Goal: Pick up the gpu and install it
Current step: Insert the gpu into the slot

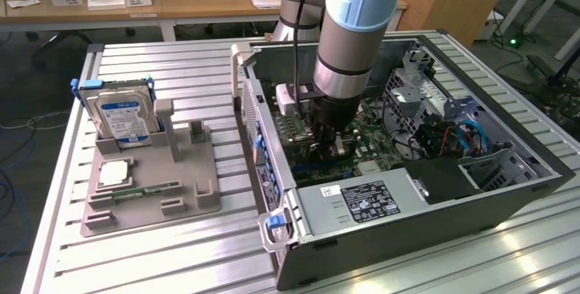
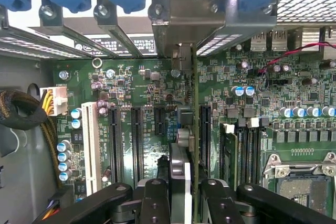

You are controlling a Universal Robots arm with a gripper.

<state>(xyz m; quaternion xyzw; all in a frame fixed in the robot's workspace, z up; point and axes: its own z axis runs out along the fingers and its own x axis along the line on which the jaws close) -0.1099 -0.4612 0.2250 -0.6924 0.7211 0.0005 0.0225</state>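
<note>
The gpu (image 2: 182, 139) is seen edge-on in the wrist view, a thin card standing upright over the green motherboard (image 2: 147, 82). Its pale metal bracket (image 2: 186, 17) sits at the case's rear slot openings, under the blue clips. My gripper (image 2: 184, 200) is shut on the card, with one black finger (image 2: 156, 198) on each side. The card runs along the black expansion slots (image 2: 205, 135); whether it is seated I cannot tell. In the exterior view my gripper (image 1: 332, 139) reaches down into the open computer case (image 1: 507, 192), low over the board.
A grey fixture (image 1: 172, 202) on the exterior view's left holds a silver hard drive with a blue label (image 1: 125, 119), a processor chip (image 1: 116, 172) and a memory stick (image 1: 138, 191). In the case are the power supply (image 1: 363, 202), a braided cable bundle (image 2: 21, 109), memory slots (image 2: 247, 150) and the processor socket (image 2: 302, 184).
</note>
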